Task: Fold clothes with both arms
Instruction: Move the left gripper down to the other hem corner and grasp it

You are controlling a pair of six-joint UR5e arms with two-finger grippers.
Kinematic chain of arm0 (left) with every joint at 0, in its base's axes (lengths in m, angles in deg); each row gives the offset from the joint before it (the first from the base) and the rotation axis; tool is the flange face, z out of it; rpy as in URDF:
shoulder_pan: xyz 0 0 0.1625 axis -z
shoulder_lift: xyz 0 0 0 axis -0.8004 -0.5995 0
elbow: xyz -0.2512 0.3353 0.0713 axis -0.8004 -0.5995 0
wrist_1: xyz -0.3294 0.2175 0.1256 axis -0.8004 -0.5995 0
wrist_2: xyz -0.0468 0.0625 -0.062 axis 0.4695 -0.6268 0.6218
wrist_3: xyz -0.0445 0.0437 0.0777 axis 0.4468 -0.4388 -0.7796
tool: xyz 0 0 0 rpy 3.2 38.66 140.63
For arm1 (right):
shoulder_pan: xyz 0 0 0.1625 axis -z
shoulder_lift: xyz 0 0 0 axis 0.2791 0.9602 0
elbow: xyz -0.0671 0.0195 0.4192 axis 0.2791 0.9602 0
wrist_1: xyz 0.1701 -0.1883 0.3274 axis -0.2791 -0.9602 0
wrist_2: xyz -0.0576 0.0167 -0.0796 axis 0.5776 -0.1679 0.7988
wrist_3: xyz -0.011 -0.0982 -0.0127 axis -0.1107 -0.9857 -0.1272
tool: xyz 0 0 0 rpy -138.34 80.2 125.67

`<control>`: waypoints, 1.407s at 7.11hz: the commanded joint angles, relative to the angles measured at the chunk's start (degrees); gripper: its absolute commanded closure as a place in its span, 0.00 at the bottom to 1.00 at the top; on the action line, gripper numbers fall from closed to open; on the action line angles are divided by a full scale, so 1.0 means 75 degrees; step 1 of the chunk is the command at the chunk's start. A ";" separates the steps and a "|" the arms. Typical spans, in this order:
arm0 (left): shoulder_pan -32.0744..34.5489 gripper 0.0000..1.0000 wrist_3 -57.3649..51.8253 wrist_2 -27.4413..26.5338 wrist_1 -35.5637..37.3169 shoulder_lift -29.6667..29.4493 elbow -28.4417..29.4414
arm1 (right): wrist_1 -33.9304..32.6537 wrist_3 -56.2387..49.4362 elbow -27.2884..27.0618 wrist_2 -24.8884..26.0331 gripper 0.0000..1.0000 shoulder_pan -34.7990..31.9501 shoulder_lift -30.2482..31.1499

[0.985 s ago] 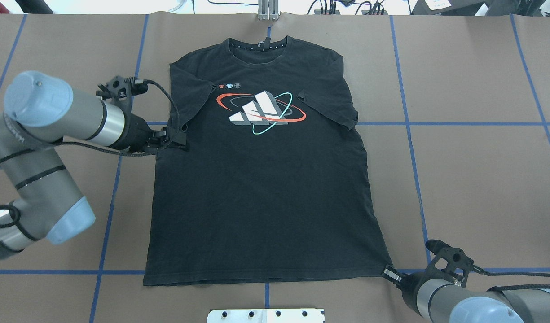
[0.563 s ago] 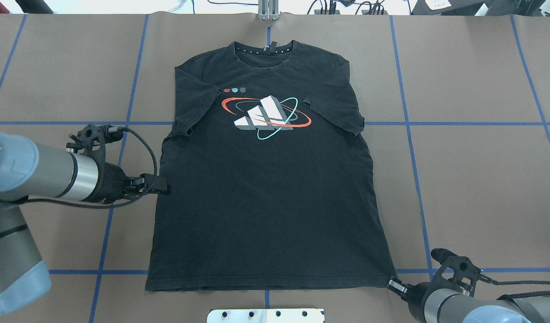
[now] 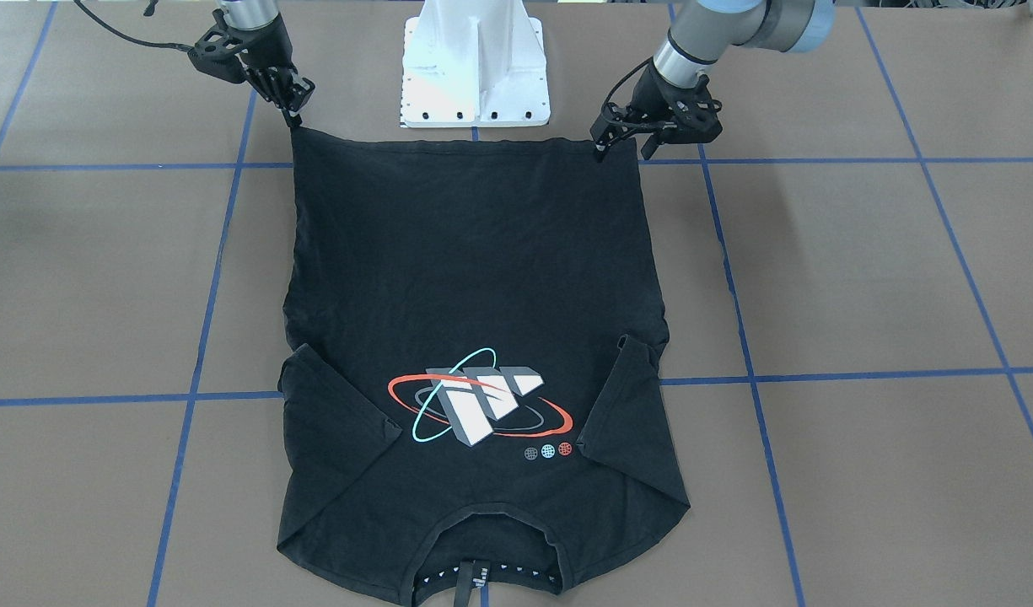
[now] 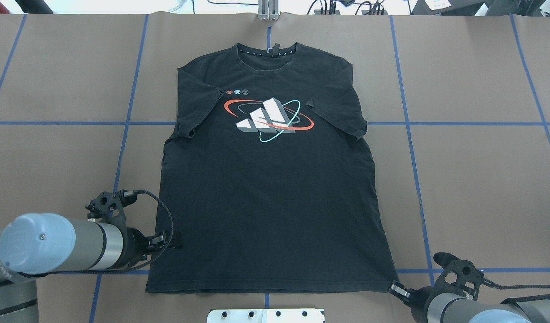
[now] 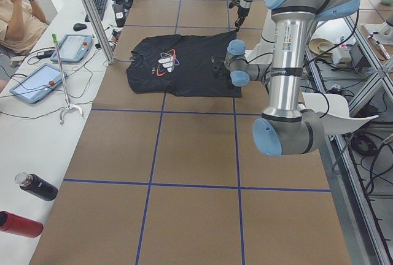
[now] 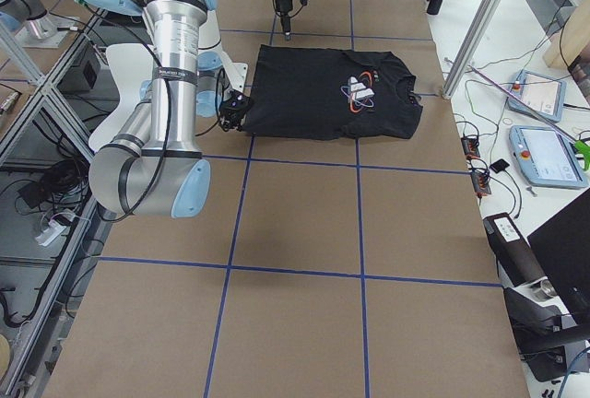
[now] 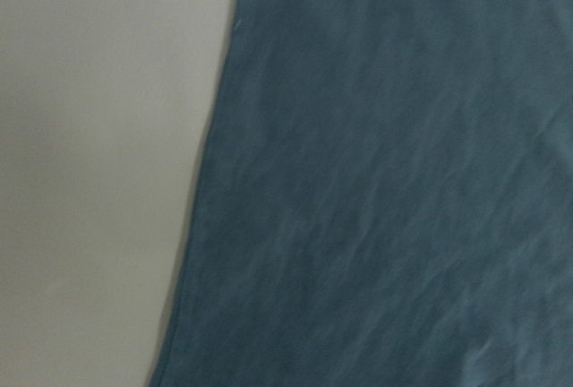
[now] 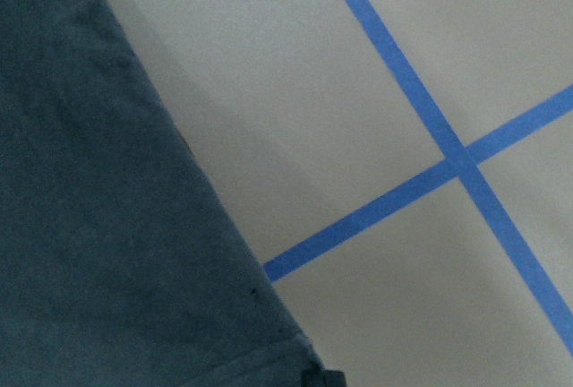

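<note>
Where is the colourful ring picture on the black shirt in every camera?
Front-facing: ring picture low middle, upside down.
Overhead: picture upper middle, on the shirt.
Left side: picture upper left of middle, tiny.
Right side: picture upper right of middle, tiny.
Left wrist: not in it, only plain shirt.
Right wrist: not in it; shirt edge and blue tape.
Landmark: the collar, right next to the picture.

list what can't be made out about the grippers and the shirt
left gripper: overhead, its black tip merges with the black t-shirt.
right gripper: hold on the t-shirt unclear; too small overhead and from the front.
Both wrist views: jaws not shown, cloth blurred.
collar label: too small to read.
</note>
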 commanded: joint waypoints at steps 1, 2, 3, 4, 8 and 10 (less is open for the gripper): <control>-0.0533 0.05 0.0135 -0.0227 0.0105 0.0423 -0.0115 | 0.0000 -0.0013 -0.0084 -0.0018 1.00 0.0014 -0.0016; -0.0628 0.09 0.0494 -0.0227 0.0093 0.0436 -0.0092 | 0.0000 -0.0013 -0.0085 -0.0030 1.00 0.0003 -0.0016; -0.0803 0.13 0.0556 -0.0239 0.0093 0.0425 -0.0045 | 0.0000 -0.0013 -0.0085 -0.0042 1.00 0.0003 -0.0004; -0.0828 0.14 0.0557 -0.0239 0.0093 0.0425 0.0036 | 0.0000 -0.0013 -0.0085 -0.0053 1.00 0.0003 -0.0004; -0.0899 0.28 0.0557 -0.0274 0.0105 0.0495 0.0154 | 0.0000 -0.0001 -0.0085 -0.0053 1.00 -0.0009 -0.0004; -0.0910 0.34 0.0557 -0.0274 0.0117 0.0518 0.0154 | 0.0000 -0.0001 -0.0085 -0.0053 1.00 -0.0020 0.0007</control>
